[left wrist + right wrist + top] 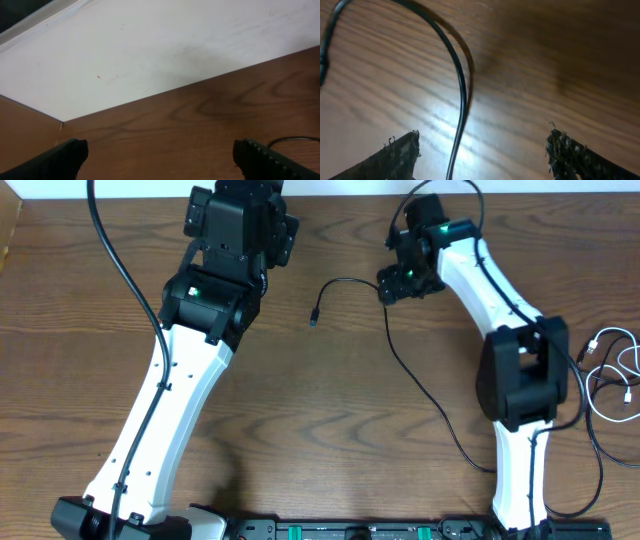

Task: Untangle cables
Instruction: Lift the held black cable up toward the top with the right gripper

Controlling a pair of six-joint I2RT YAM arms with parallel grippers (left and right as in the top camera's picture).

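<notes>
- Hovering low over a brown wood-grain desk (300,430), the right arm's fingers (395,157) stand spread wide, gripping nothing, a thin black cable (462,90) lying on the wood between them.
- Its small plug end (313,318) rests near the desk's middle; a looped white cable (618,370) lies well apart at the right edge.
- The left arm's fingers (60,160) are likewise open and empty, near the back edge.
- A clean pick here likely means closing squarely on that one strand and drawing it slowly clear.
- A plain white wall (125,50) backs the desk; light glares off the grain.
</notes>
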